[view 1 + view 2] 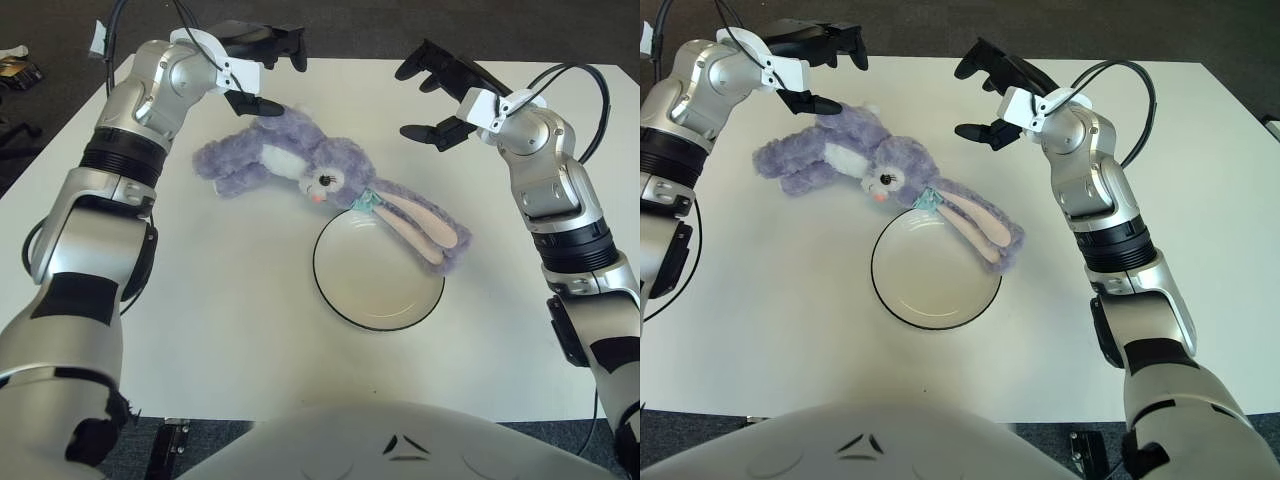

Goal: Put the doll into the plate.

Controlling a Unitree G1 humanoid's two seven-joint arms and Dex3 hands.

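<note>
Purple doll (310, 175) lying diagonally, ears overlapping plate (370, 290)

Left hand (262, 62) and right hand (437, 96) raised, black fingers spread wide, silver forearms angled inward.

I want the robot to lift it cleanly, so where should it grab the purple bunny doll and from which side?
Probably the doll's thick torso, from above and the far side, where the open left hand hovers. The doll lies flat with its body out on the table, clear of the plate. Its long floppy ears drape over the plate's rim; gripped there, it would likely dangle. The open right hand could steady the ears.
</note>
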